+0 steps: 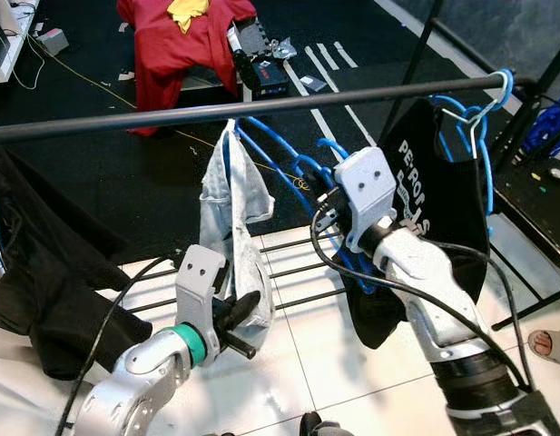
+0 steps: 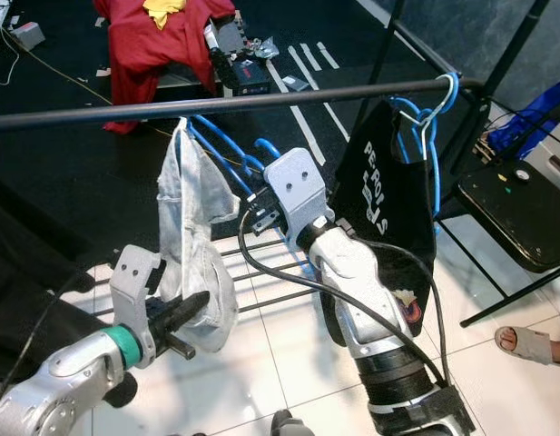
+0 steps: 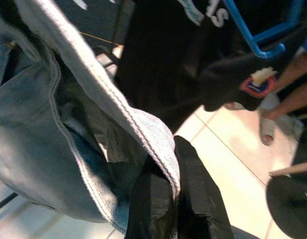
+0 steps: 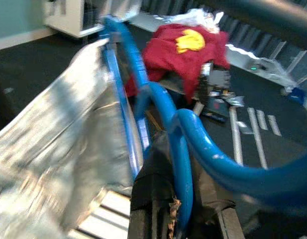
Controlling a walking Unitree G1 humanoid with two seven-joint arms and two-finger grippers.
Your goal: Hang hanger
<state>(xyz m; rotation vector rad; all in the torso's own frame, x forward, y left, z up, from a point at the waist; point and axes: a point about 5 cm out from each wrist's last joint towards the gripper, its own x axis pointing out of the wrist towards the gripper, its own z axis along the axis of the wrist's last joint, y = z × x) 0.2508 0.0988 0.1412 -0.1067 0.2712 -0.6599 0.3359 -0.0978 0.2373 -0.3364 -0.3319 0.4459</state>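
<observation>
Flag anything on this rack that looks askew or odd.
The grey garment hangs bunched and lopsided on its blue hanger, whose hook is not over the rail. The right end effector grips it; the left end effector pinches the hem.

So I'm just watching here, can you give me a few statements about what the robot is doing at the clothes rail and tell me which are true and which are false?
1. The right tool is closed on a blue hanger. True.
2. The left tool grips the red garment. False: it pinches the grey-blue garment near its lower edge; the red garment lies further back on the dark floor.
3. A black T-shirt already hangs on the rail from a blue hanger. True.
4. The rail is white. False: it is a dark bar.
5. A person's sandalled foot shows on the tiles to the robot's right. True.
</observation>
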